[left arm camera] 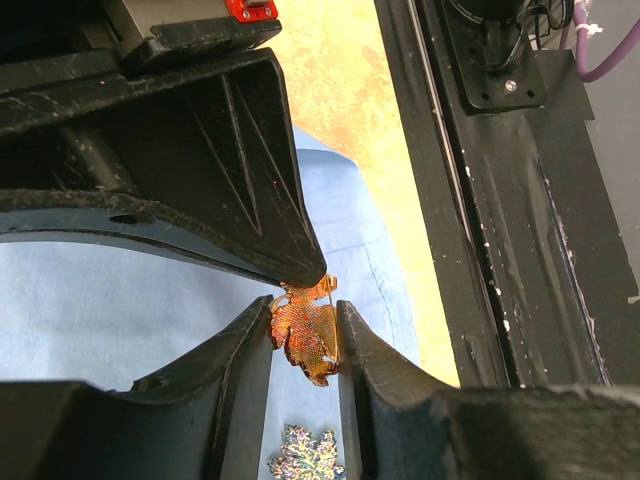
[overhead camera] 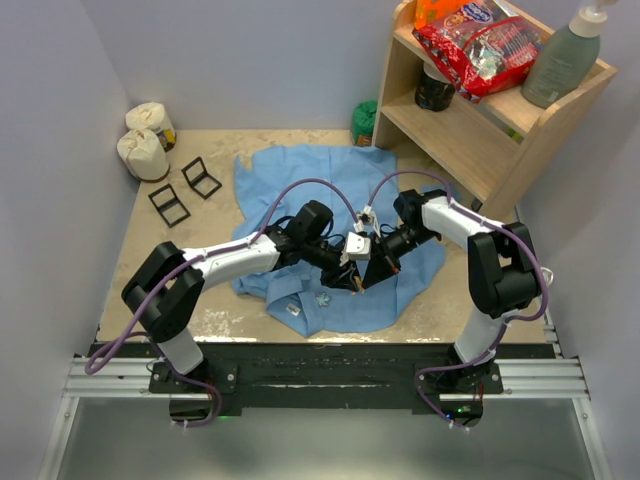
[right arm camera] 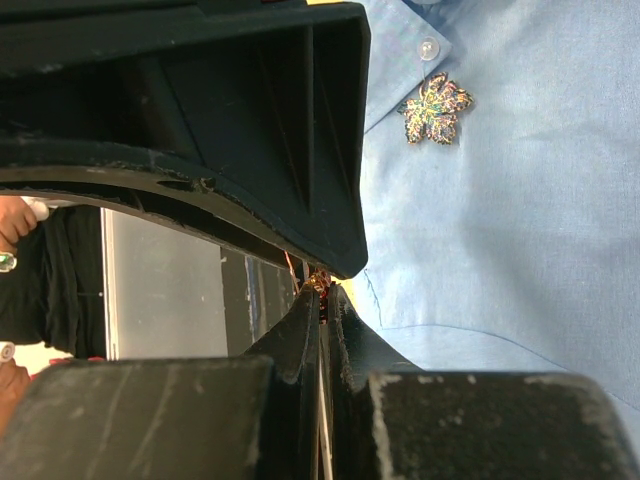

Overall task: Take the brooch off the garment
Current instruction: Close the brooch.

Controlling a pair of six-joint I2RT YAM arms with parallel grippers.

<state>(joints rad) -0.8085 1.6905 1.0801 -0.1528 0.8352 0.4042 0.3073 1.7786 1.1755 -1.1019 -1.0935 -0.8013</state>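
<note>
The left claw [overhead camera: 348, 272] and the right claw [overhead camera: 378, 268] meet tip to tip above the light-blue long-sleeved button-up shirt [overhead camera: 300, 185]. The right one is closed down to a narrow slit; the left one is about a quarter open. Between their black fingertips [left arm camera: 255, 330] sits a gold leaf-shaped metal brooch [left arm camera: 305, 335]. In the left wrist view its flat face shows, touched by a finger on each side, with its pin bar just under the tip of the upper finger. In the right wrist view only its thin edge shows, at the point where the fingers come together. Which claw carries it more cannot be told. The gold brooch is held over the front part of the shirt, near the edge of the wooden table [overhead camera: 140, 215] closest to the arm bases. There are two brooches in all. The second one, an iridescent leaf-shaped brooch [right arm camera: 434, 108], lies flat on the cloth just beside one small white button [right arm camera: 428, 47]. The shirt is one piece, spread over the middle of the table. At the left of the table stand two black wire frames [overhead camera: 170, 205] and, behind them, two white tied sacks [overhead camera: 143, 155]. At the far right stands one wooden shelf [overhead camera: 470, 140], carrying one red snack bag [overhead camera: 478, 45], one grey-green pump bottle [overhead camera: 562, 62] and one dark jar [overhead camera: 435, 88].
</note>
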